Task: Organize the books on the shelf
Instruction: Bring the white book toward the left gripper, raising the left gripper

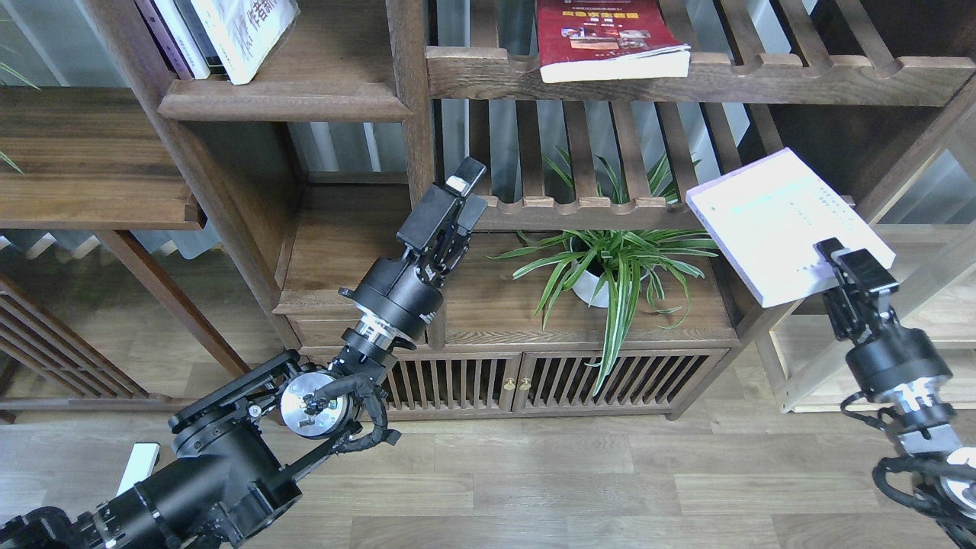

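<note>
On the shelf [282,99], a solid dark board at the upper left, a white book [244,30] with big Chinese characters leans against other books. A red book [602,38] lies flat on the slatted shelf at the top centre. The thick lavender-white book [770,221] hangs tilted in the air at the right, in front of the bookcase's right end. My right gripper [827,263] is shut on its lower right corner. My left gripper [473,187] points up beside the central post, open and holding nothing.
A potted spider plant [610,267] sits on the low cabinet top [496,305], under a notched slatted rail [610,210]. The central post [412,114] divides the bookcase. A light wooden frame [839,358] stands at the right, and a side ledge [91,160] at the left.
</note>
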